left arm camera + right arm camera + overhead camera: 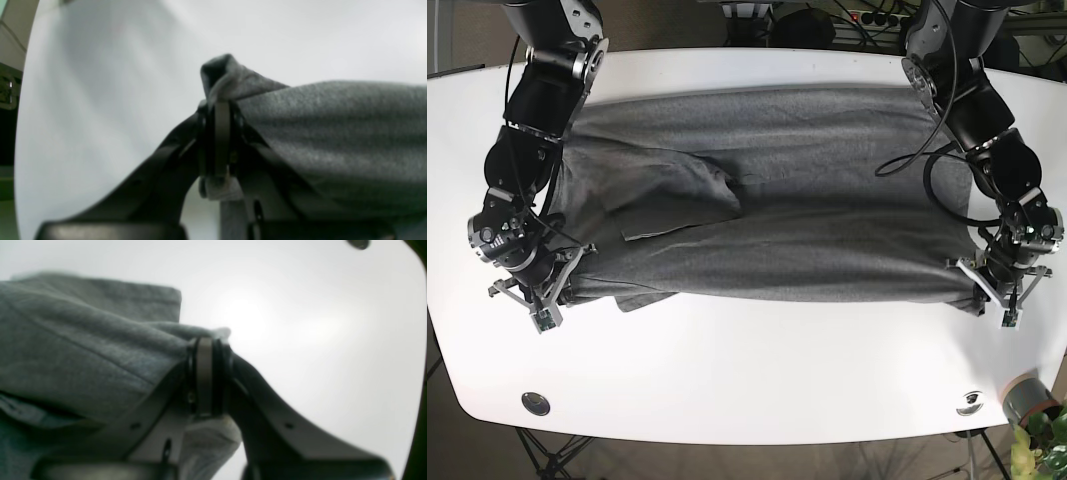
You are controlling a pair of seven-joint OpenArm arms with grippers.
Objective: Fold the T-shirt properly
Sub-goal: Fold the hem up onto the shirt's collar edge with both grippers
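A: What's the surface?
B: A white rounded table (757,380), with a potted plant (1039,432) off its near corner.
A: And the T-shirt (767,225)?
B: Grey, spread wide across the table, one sleeve folded inward. The left gripper (218,110) and right gripper (207,346) each pinch a near corner. No readable writing
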